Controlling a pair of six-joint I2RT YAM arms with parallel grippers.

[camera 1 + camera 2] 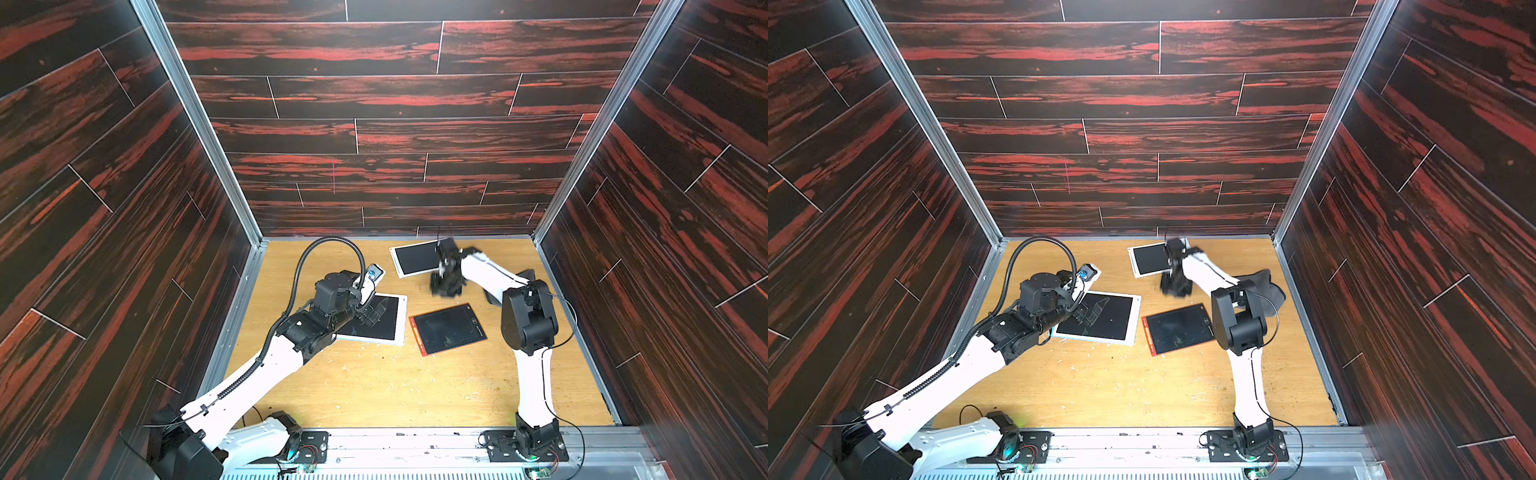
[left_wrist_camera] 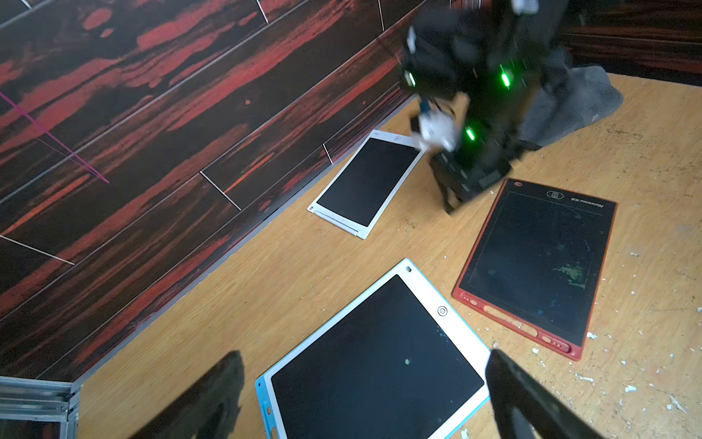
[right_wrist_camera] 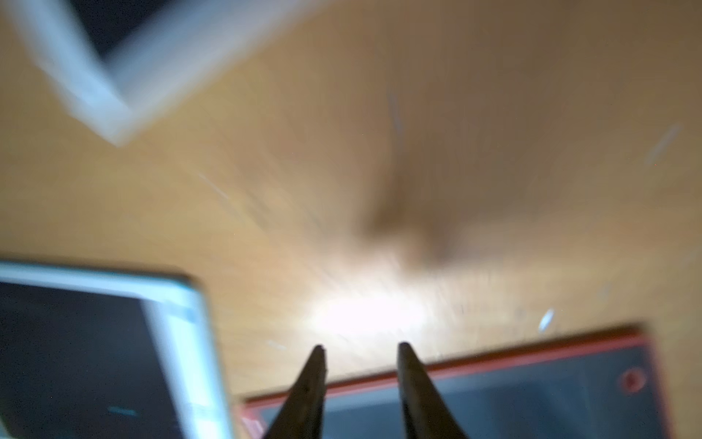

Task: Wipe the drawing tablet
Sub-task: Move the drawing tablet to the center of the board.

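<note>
Red-framed drawing tablet (image 1: 448,328) lies flat near the middle of the bench (image 1: 374,386), its screen smudged.
The right jaws, blurred, hang above bare wood just beyond its far edge, a little apart and empty. A white tablet (image 1: 415,257) lies by the back edge. A blue-edged white tablet (image 2: 380,361) lies beside the red one toward the left edge, under the left jaws, which are spread wide and hold nothing. A grey cloth (image 2: 577,102) lies crumpled by the right edge.
</note>
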